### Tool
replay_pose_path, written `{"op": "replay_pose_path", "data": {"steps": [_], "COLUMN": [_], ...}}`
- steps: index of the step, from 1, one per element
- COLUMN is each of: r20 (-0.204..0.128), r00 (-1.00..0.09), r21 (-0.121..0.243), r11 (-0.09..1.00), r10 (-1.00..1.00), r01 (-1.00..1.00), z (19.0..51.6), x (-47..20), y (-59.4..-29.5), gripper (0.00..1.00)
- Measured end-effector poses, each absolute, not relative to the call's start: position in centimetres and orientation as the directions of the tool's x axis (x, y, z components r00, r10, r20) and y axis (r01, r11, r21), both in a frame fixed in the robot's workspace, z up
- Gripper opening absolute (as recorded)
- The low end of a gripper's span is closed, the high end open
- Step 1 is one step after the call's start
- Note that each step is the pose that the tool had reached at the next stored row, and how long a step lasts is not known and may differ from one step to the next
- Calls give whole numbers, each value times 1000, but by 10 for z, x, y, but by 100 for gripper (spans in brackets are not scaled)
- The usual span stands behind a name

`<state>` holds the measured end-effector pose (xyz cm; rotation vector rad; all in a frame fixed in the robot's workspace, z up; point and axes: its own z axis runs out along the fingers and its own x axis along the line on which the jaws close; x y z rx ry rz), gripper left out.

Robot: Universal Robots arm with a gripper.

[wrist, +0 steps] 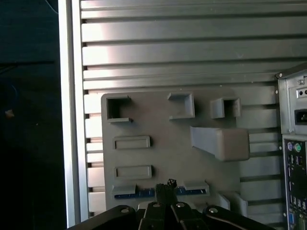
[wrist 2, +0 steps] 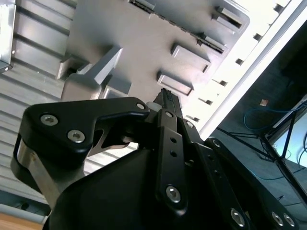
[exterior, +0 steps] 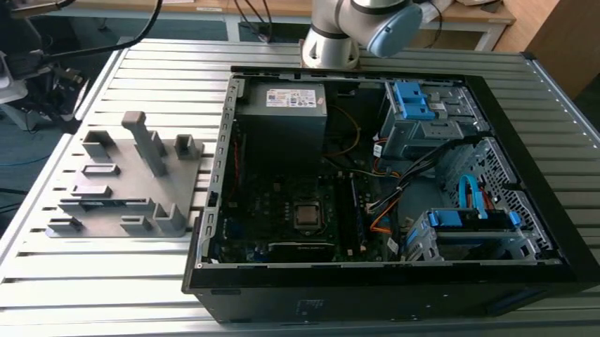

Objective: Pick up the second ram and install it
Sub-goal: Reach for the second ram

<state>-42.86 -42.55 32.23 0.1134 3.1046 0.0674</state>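
Note:
The second ram (wrist: 136, 193) is a thin blue strip lying edge-up in a long slot holder of the grey fixture plate (wrist: 158, 124). In the exterior view the ram (exterior: 105, 203) is a dark line near the plate's front, on the exterior view's left. My gripper (wrist: 165, 184) hangs well above the plate, over the middle of the ram, so its black fingers cover that stretch. In the second wrist view the gripper (wrist 2: 165, 96) has its fingertips pressed together with nothing between them.
An open black computer case (exterior: 375, 281) stands to the right of the fixture plate (exterior: 122, 175), with its motherboard and memory slots (exterior: 356, 210) exposed. A tall grey post (exterior: 145, 144) rises from the plate. The slatted metal table (exterior: 94, 295) ends at an edge (wrist: 72, 120) beside the plate.

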Motion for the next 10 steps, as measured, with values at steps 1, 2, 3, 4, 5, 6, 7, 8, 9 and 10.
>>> {"op": "replay_pose_path", "data": {"steps": [1,2,3,4,5,6,7,8,9,10], "r20": [-33,-31,-27,-20,-12,-4,4,13,20,25], "r00": [-997,-997,-997,-997,-998,-998,-998,-998,-998,-998], "r21": [45,45,44,42,39,36,33,30,28,27], "r11": [996,996,997,997,997,997,997,997,997,998], "r10": [73,73,72,70,69,68,68,67,66,63], "r01": [72,71,70,69,69,68,68,67,66,64], "z": [320,318,318,317,317,316,316,315,314,313], "x": [-428,-428,-426,-424,-422,-421,-419,-417,-414,-412], "y": [-427,-428,-428,-428,-428,-428,-428,-428,-428,-428], "gripper": [10,10,10,10,10,10,10,10,10,10]}}
